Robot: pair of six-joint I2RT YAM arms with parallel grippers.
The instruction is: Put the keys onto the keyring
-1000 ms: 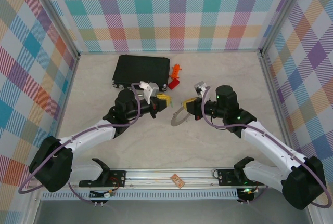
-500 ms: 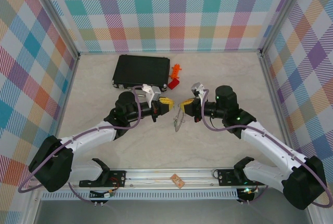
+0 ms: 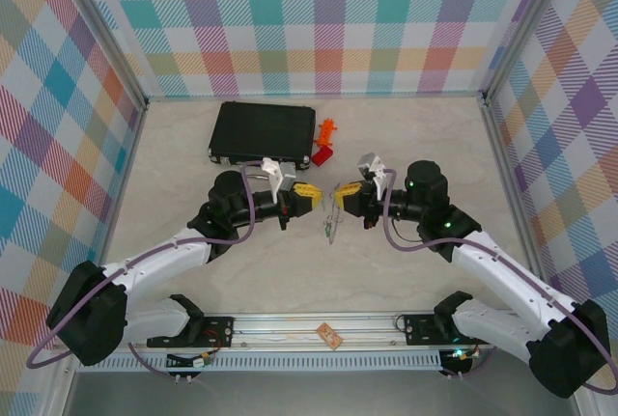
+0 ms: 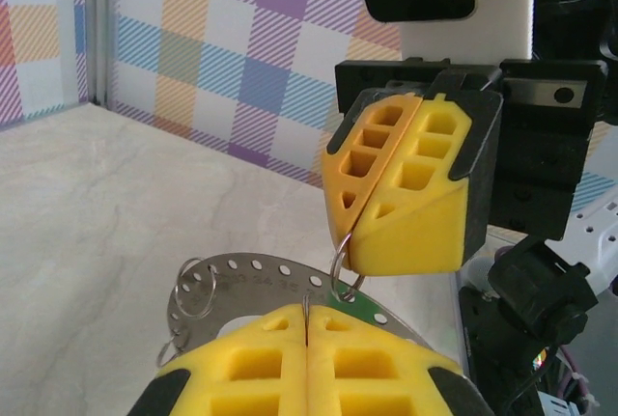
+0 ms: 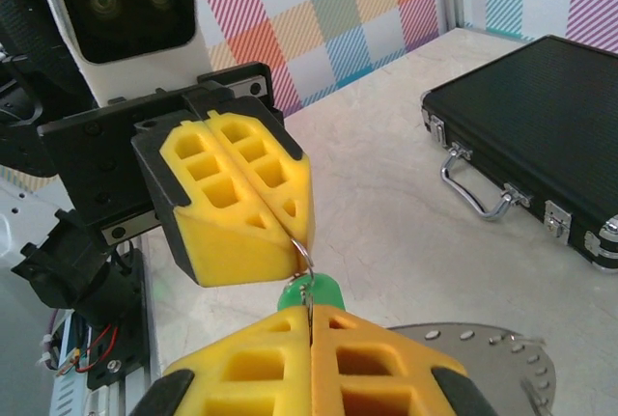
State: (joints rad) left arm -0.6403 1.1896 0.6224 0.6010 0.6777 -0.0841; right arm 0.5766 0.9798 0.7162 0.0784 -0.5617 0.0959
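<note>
The left gripper (image 3: 307,192) and the right gripper (image 3: 342,192) are being held tip to tip above the worktop (image 3: 415,136), with both pairs of jaws being pressed fully together. A small wire loop bearing a green tag (image 5: 311,292) is being pinched where the tips meet; by which jaws cannot be told. The keyring (image 4: 241,274) is being carried just beneath them, near the black case (image 3: 263,131).
</note>
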